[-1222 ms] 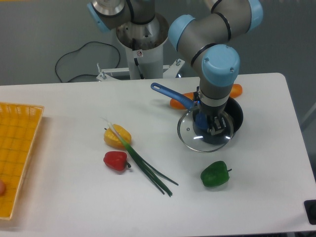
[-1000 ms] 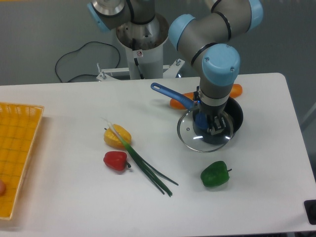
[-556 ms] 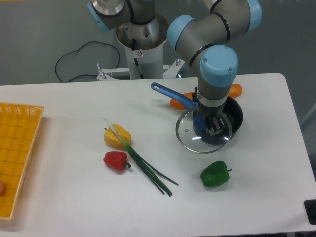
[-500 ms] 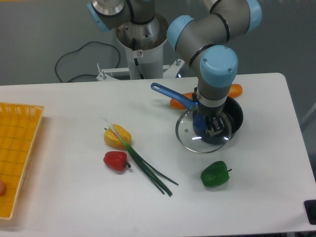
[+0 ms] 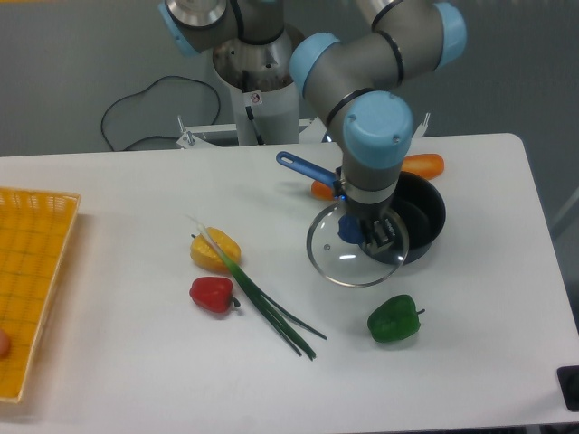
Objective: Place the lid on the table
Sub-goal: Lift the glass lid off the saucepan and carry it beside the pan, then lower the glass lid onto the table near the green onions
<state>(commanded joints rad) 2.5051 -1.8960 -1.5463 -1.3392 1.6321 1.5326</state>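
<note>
The gripper [image 5: 365,233], clamped on the blue knob, has carried the lid [image 5: 356,245] leftward, half clear of the black pot [image 5: 421,218]. Bare table [image 5: 136,362] (left of the pot) lies below only the lid's left part, so moving farther left likely comes next.

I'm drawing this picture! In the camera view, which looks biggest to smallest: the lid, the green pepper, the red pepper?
1. Lid, clearly widest.
2. Green pepper.
3. Red pepper, only slightly smaller than the green one, so those two are nearly alike.
</note>
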